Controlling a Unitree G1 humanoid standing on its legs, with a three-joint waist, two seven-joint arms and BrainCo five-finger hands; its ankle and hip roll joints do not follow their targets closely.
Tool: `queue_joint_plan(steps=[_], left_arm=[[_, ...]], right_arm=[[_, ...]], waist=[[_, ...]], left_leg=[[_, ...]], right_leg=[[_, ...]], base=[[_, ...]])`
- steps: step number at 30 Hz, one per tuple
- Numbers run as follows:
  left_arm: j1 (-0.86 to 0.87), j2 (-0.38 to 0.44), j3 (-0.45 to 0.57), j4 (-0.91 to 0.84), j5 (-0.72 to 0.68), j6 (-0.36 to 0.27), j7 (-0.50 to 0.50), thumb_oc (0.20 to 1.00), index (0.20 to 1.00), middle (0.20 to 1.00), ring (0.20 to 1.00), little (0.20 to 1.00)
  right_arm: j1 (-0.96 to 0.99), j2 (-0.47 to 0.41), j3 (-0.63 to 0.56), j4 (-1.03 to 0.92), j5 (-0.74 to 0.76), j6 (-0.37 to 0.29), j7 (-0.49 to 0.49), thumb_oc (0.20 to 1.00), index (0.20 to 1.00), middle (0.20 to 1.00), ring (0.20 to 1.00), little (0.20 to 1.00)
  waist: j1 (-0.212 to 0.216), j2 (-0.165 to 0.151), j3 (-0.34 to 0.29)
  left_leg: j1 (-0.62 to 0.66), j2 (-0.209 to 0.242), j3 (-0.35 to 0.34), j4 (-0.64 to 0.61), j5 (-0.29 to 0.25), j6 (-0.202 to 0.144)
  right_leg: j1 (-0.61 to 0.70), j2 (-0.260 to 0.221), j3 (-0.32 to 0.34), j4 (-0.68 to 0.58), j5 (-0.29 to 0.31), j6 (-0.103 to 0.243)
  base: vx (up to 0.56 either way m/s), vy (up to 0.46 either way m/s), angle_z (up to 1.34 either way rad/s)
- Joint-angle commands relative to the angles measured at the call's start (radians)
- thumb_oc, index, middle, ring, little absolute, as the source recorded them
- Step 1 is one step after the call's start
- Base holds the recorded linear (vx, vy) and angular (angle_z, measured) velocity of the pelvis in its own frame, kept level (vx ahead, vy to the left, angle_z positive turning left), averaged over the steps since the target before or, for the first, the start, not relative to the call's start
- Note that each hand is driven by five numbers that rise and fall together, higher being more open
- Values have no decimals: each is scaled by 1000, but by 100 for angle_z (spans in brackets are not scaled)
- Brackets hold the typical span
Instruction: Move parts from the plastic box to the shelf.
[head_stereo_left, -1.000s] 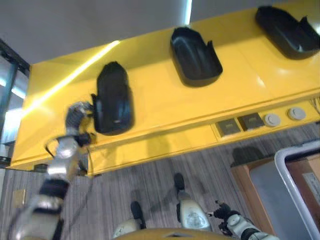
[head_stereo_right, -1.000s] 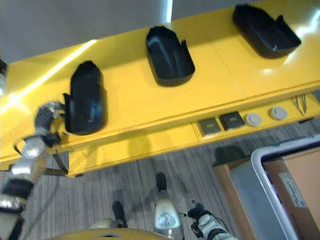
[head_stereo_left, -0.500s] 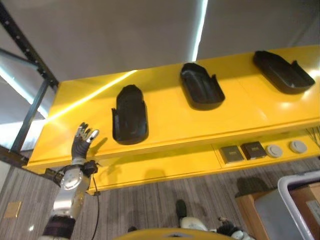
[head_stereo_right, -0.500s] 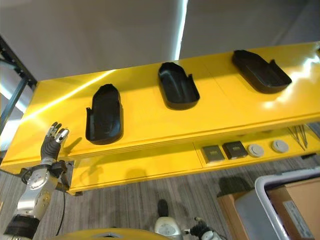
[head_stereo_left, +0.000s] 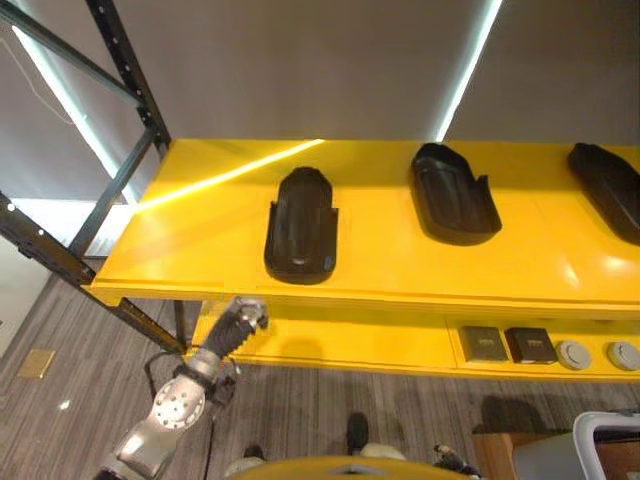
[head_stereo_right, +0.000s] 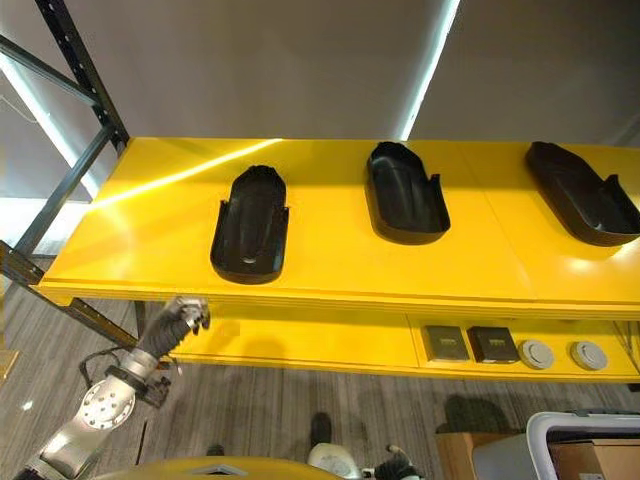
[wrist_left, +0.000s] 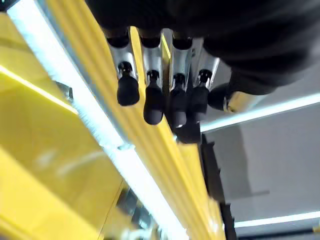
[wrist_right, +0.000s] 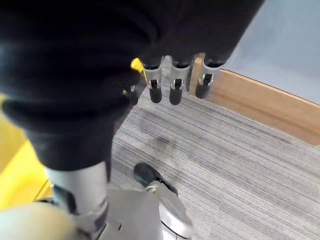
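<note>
Three black parts (head_stereo_right: 249, 238), (head_stereo_right: 405, 193), (head_stereo_right: 583, 193) lie spaced along the yellow shelf (head_stereo_right: 330, 275). Left hand (head_stereo_left: 235, 325), fingers relaxed and empty, hangs below the shelf's near edge; right hand (wrist_right: 172, 82) likewise empty above the carpet (wrist_right: 235, 165).

Black parts (head_stereo_left: 301, 226) on a yellow shelf (head_stereo_left: 200, 260); grey striped carpet (wrist_right: 240, 165)

The left hand (wrist_left: 165, 95), fingers relaxed and empty, hangs beside the yellow shelf (wrist_left: 55, 165).

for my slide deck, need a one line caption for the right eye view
Three black parts lie on the yellow shelf; the empty left hand hangs below its front edge.
</note>
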Motion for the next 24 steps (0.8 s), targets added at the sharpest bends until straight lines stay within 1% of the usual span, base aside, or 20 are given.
queue_joint_plan(steps=[1,5,7,11,14,18,20,22,23,24], left_arm=[[-113,-12,38,-7,33,-56,-11,200,200,200,200,200],[-185,-42,6,34,33,-54,17,200,200,200,200,200],[-253,-72,-7,32,30,-59,42,200,200,200,200,200],[-387,-142,13,32,7,-67,118,200,200,200,200,200],[-410,-165,35,37,-8,-69,140,200,200,200,200,200],[-414,-175,63,26,-34,-74,153,200,200,200,200,200],[-425,-171,89,-28,-62,-87,156,200,200,200,200,200],[-420,-164,113,-110,-137,-101,125,200,200,200,200,200],[-418,-163,116,-113,-140,-99,122,200,200,200,200,200],[-403,-146,132,-177,-207,-103,75,200,200,200,200,200]], right_arm=[[-74,34,34,17,20,-30,-31,1000,1000,1000,1000,1000],[-82,31,44,4,26,-28,-44,1000,1000,1000,1000,1000],[-82,32,54,-1,22,-24,-50,1000,1000,1000,1000,1000],[-86,36,65,-6,19,-16,-57,1000,1000,1000,1000,1000],[-81,36,66,-12,22,-15,-57,1000,1000,1000,1000,1000],[-83,36,60,-15,29,-14,-60,1000,1000,1000,1000,1000],[-87,38,56,-23,44,-18,-62,1000,1000,1000,1000,1000],[-91,37,52,-27,52,-22,-61,1000,1000,1000,1000,1000],[-92,38,53,-27,52,-22,-61,1000,1000,1000,1000,1000],[-94,37,49,-30,56,-22,-58,1000,1000,1000,1000,1000]], waist=[[-37,-12,33],[-62,-14,56],[-78,-14,68],[-108,-12,82],[-117,-11,84],[-118,-10,87],[-116,-7,90],[-112,-5,91],[-113,-5,92],[-107,-4,91]], left_leg=[[-51,75,36,1,69,-44],[-79,76,55,1,76,-45],[-98,77,80,1,77,-47],[-117,75,111,1,81,-50],[-110,76,123,1,78,-51],[-108,75,125,1,77,-51],[-110,73,122,1,77,-52],[-111,72,122,1,78,-51],[-111,72,122,1,78,-51],[-110,72,121,1,77,-51]], right_leg=[[43,-81,86,30,-79,89],[-8,-78,112,30,-61,90],[-47,-79,132,28,-47,97],[-90,-82,159,26,-28,106],[-93,-84,168,26,-27,107],[-92,-85,170,26,-27,106],[-91,-87,169,23,-25,107],[-92,-87,169,22,-24,108],[-92,-87,169,21,-24,108],[-90,-87,169,19,-22,109]], base=[[-45,9,-7],[-68,6,-20],[-56,17,-31],[-3,6,-30],[44,-3,-18],[6,-2,-1],[15,-5,2],[0,0,0],[0,0,0],[27,-6,4]])
